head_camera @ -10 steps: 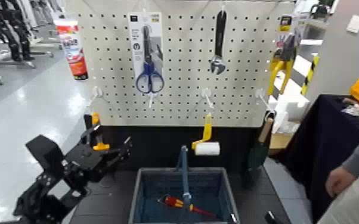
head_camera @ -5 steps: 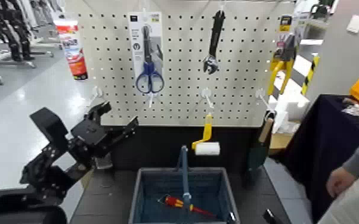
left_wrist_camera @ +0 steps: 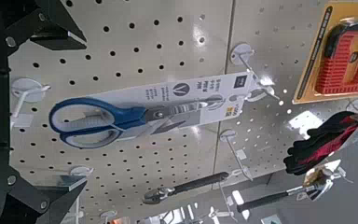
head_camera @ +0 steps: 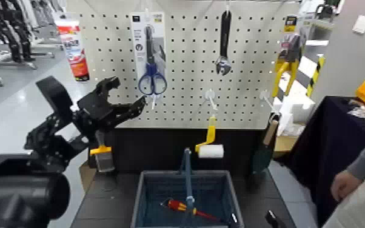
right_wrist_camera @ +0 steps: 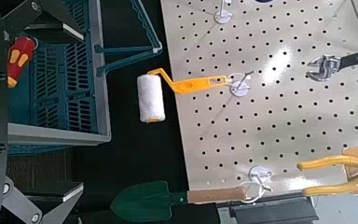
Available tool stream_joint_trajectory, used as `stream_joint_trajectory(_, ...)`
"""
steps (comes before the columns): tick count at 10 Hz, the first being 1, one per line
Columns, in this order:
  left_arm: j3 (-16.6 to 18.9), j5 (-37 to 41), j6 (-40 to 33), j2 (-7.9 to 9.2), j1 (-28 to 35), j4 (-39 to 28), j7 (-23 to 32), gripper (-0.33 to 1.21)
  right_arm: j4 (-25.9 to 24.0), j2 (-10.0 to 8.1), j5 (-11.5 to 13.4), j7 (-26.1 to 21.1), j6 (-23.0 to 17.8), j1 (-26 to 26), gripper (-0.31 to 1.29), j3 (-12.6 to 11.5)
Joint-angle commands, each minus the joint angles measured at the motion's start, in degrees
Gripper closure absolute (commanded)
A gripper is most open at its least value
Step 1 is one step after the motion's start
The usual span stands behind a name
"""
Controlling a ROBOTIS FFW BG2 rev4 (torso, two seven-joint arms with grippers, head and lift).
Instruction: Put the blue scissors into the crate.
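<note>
The blue scissors [head_camera: 151, 77] hang on their tall white card on the pegboard, upper left of centre. My left gripper [head_camera: 129, 91] is raised in front of the board, open, just left of the blue handles and not touching them. In the left wrist view the scissors [left_wrist_camera: 103, 119] lie between my spread fingers [left_wrist_camera: 51, 33]. The grey-blue crate [head_camera: 137, 203] stands below on the dark table, its blue handle [head_camera: 187, 176] upright. My right gripper [head_camera: 271, 219] sits low at the crate's right; in the right wrist view its fingers [right_wrist_camera: 39, 28] are spread beside the crate [right_wrist_camera: 70, 84].
A black wrench [head_camera: 223, 42], yellow pliers [head_camera: 288, 57], a yellow-handled paint roller [head_camera: 209, 147], a brush [head_camera: 102, 156] and a green trowel [head_camera: 264, 151] hang on the board. A red screwdriver [head_camera: 182, 207] lies in the crate. A person's hand [head_camera: 345, 183] is at the right.
My left arm has risen and reached toward the pegboard, bringing the open gripper up beside the scissors handles. The wrench swung slightly and settled. The right arm has not moved.
</note>
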Motion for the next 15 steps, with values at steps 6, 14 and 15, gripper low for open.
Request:
stream_joint_trajectory(6,-5.3,1.42,-0.59,3.32,-12.32,6.98,-5.04,0.37,0.79,-0.35,-0.7,1.04,0.25,-1.51,0.18,0.93)
stream_joint_trajectory(14,-7.06,-1.3,1.7,3.94,-13.64,5.93,-2.4,1.15,0.97,-0.44,-0.96,1.48,0.07,-1.6,0.18,0.75)
stream_joint_trajectory(15,-7.06,-1.3,1.52,4.11,-13.64,5.93,-2.4,1.15,0.97,-0.44,-0.96,1.48,0.25,-1.6,0.18,0.75)
